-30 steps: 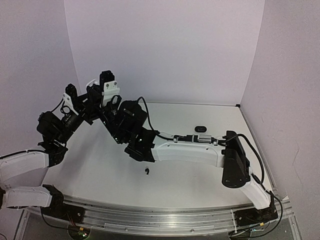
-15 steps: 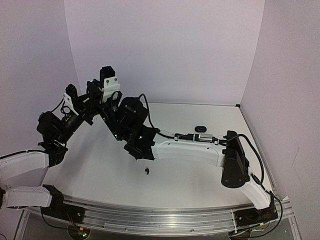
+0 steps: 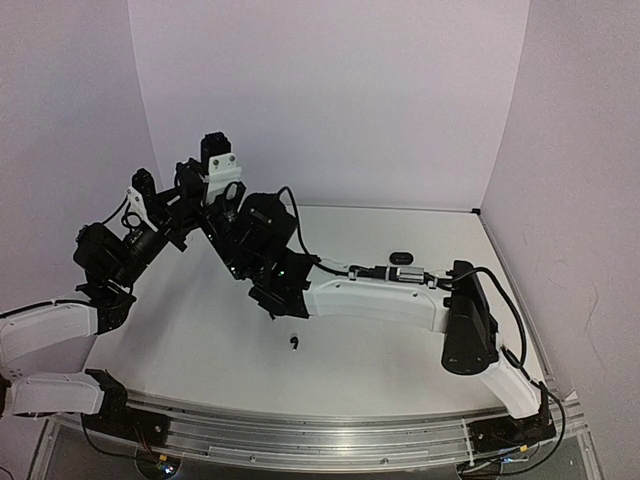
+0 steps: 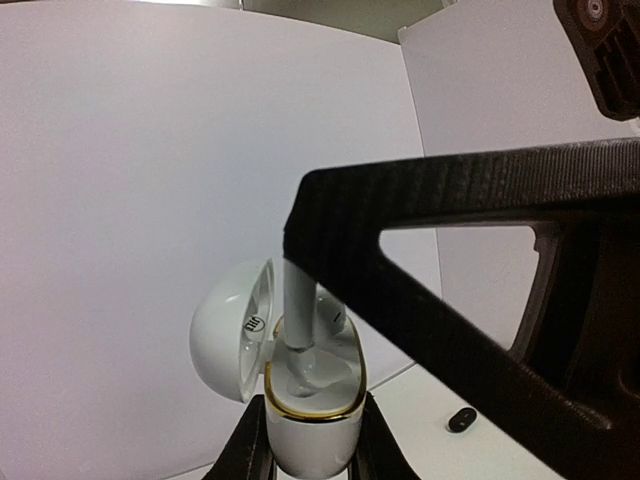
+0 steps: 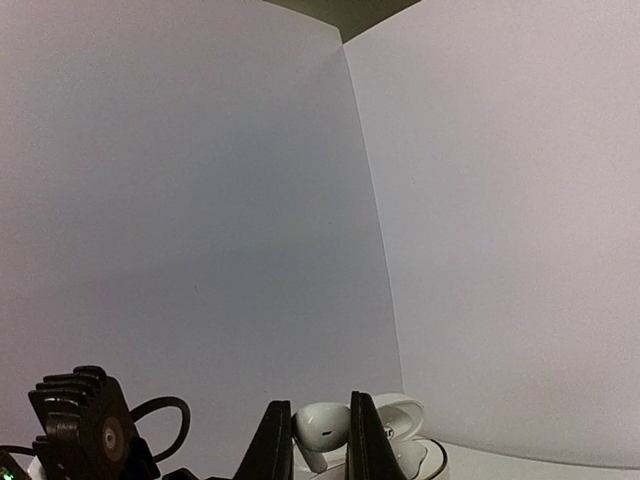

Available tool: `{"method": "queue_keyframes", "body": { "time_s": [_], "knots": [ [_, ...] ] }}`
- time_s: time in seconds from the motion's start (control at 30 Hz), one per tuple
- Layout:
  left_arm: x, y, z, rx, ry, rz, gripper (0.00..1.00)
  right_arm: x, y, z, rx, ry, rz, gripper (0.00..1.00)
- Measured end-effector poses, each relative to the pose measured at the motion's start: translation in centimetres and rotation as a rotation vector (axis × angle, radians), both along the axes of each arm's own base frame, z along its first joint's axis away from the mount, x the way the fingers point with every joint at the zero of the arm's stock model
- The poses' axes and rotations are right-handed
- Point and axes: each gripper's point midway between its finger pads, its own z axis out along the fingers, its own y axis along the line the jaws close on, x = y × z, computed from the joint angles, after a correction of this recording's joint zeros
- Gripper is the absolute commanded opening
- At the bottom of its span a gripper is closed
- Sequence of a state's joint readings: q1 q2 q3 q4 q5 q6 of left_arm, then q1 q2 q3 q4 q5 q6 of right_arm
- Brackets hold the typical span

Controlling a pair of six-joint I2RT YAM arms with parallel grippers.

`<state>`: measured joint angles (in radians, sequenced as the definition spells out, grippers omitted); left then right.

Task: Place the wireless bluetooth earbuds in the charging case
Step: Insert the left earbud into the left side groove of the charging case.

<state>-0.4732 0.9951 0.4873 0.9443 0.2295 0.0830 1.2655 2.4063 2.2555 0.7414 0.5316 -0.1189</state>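
Note:
My left gripper (image 4: 312,445) is shut on a white charging case (image 4: 312,425) with a gold rim, held upright in the air with its lid (image 4: 225,330) open to the left. My right gripper (image 5: 320,428) is shut on a white earbud (image 5: 322,424). In the left wrist view the earbud's stem (image 4: 298,310) reaches down into the case's socket. The open case also shows in the right wrist view (image 5: 405,440), just behind the earbud. In the top view both grippers meet at the far left, left (image 3: 212,172) and right (image 3: 233,203). A black earbud (image 3: 294,343) lies on the table.
A small black oval case (image 3: 400,257) lies at the back middle of the white table (image 3: 420,350); it also shows in the left wrist view (image 4: 462,420). The right arm (image 3: 370,298) stretches across the table. White walls enclose the back and both sides.
The right gripper, with the earbud, has shifted slightly up. The black earbud and the black case have not moved.

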Motion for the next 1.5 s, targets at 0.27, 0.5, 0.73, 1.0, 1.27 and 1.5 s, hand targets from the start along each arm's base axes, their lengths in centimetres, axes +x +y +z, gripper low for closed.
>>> {"method": "queue_keyframes", "body": {
  "time_s": [0.27, 0.5, 0.73, 1.0, 1.27, 1.5],
  "knots": [
    [0.0, -0.1, -0.1, 0.002, 0.003, -0.002, 0.00, 0.2, 0.4, -1.1, -0.022, 0.012, -0.002, 0.00],
    [0.0, 0.0, -0.1, 0.002, 0.003, 0.000, 0.00, 0.3, 0.4, -1.8, -0.028, 0.018, -0.011, 0.00],
    [0.4, -0.1, -0.9, 0.014, 0.031, 0.007, 0.00, 0.7, 0.4, -2.8, -0.048, 0.024, -0.025, 0.00],
    [0.4, -0.1, -0.9, 0.019, 0.029, 0.009, 0.00, 0.7, 0.4, -2.9, -0.054, 0.017, -0.029, 0.08],
    [0.4, -0.1, -1.0, 0.021, 0.030, 0.007, 0.00, 0.7, 0.4, -2.9, -0.073, 0.001, -0.039, 0.17],
    [0.3, -0.2, -1.0, 0.022, 0.030, 0.001, 0.00, 0.7, 0.4, -2.9, -0.085, -0.011, -0.048, 0.21]
  ]
}}
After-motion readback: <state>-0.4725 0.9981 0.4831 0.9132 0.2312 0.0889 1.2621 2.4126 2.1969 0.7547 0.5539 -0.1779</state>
